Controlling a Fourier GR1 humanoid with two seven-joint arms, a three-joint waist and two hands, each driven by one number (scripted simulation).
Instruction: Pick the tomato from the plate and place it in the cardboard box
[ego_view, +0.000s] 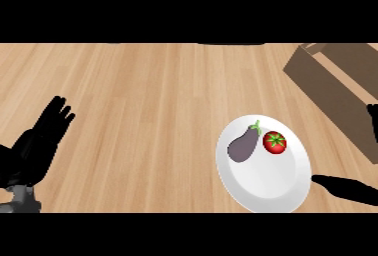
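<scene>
The tomato (275, 142) lay on the white plate (275, 187), in its far part, just right of an aubergine (244, 145) — the two close, contact not determinable. The plate sat on the wooden counter (140, 105), right of centre. The box (336, 87) stood at the far right, near the plate but apart from it. The left hand (40, 142) rested at the left edge, fingers straight and spread, holding nothing. The right hand (351, 189) showed at the right edge — a dark digit beside the plate's near right rim, another at the box; it held nothing, fingers extended.
</scene>
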